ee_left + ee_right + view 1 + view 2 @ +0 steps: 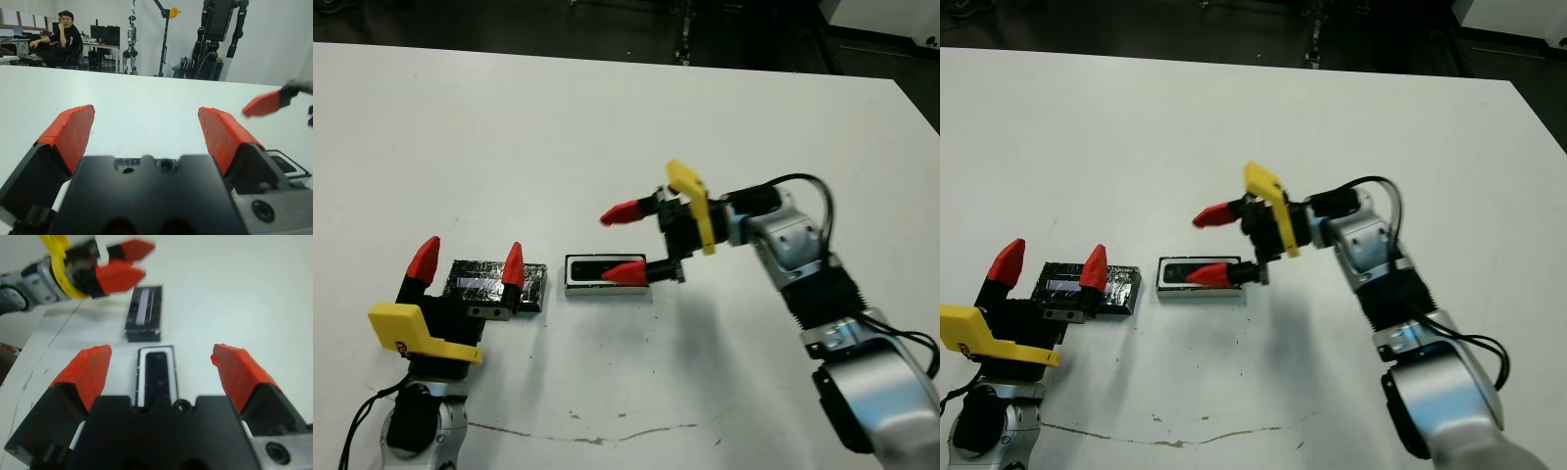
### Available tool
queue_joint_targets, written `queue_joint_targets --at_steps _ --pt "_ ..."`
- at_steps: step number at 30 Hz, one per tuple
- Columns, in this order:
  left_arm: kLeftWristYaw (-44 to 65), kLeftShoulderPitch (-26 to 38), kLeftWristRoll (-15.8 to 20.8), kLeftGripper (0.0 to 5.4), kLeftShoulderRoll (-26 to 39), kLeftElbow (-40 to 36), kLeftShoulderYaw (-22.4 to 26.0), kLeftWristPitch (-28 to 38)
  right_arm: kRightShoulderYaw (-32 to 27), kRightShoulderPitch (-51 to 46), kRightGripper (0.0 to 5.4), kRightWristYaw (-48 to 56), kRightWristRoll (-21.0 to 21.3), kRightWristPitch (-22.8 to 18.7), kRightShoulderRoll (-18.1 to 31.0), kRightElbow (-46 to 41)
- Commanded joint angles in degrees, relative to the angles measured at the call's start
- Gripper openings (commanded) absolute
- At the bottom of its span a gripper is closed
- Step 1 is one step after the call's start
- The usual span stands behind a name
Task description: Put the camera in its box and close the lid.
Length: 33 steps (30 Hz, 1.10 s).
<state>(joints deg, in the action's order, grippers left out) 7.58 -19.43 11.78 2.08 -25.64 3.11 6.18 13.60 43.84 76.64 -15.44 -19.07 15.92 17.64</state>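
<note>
**Lid lies ahead of the left jaws, long axis across them**

I read the left gripper as released: both red fingers stand spread with nothing between them. The lid lies on the table just ahead of those fingers, its long axis running across the gap from one finger toward the other. My left arm is the nearer one to it.

Beyond the lid's right end, just beside it and end to end, sits the box with the camera already lying inside, long axes matching.

The right gripper is likewise released and empty. The box lies directly between its spread fingers, long axis pointing straight away from the jaws.

I judge the remaining step is carrying the lid rightward onto the box.
</note>
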Motion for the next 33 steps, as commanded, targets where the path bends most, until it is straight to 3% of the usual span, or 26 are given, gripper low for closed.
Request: queue_joint_targets --at_steps 1,4,6,11,15,25,29,33 --pt "-0.3 -0.4 -0.8 5.40 0.1 0.3 0.0 0.0 -5.1 -4.7 5.38 -4.5 -3.1 -3.5 3.0 -6.3" --pt "-0.7 -0.5 -1.8 5.40 0.1 0.1 0.0 0.1 -10.1 -11.0 5.10 -11.4 -5.7 -7.4 4.4 -13.8" --pt "-0.4 -0.5 -1.4 5.40 0.3 0.1 0.2 0.1 -13.8 -16.9 4.79 -16.3 -6.7 -6.8 4.6 -18.7" --pt "-0.1 -0.1 -1.4 5.40 0.9 0.0 0.6 -0.1 -20.0 -30.7 4.05 -27.8 -5.5 -1.1 3.9 -28.9" --pt "0.6 0.9 -1.6 5.40 2.0 0.4 1.0 0.0 -24.0 -39.6 3.41 -34.7 -5.0 6.0 1.9 -33.1" --pt "3.9 3.8 -1.8 5.40 7.6 0.5 3.9 -0.4 -25.3 -54.3 1.78 -42.1 -8.5 14.8 -4.9 -37.8" --pt "8.9 5.7 0.8 5.40 13.2 0.6 7.0 -1.0 -24.5 -55.9 1.16 -42.3 -9.0 18.0 -6.2 -36.5" --pt "19.6 9.0 7.8 5.40 24.4 0.8 11.5 -6.5 -24.1 -55.7 0.49 -41.9 -9.9 19.6 -6.4 -34.7"
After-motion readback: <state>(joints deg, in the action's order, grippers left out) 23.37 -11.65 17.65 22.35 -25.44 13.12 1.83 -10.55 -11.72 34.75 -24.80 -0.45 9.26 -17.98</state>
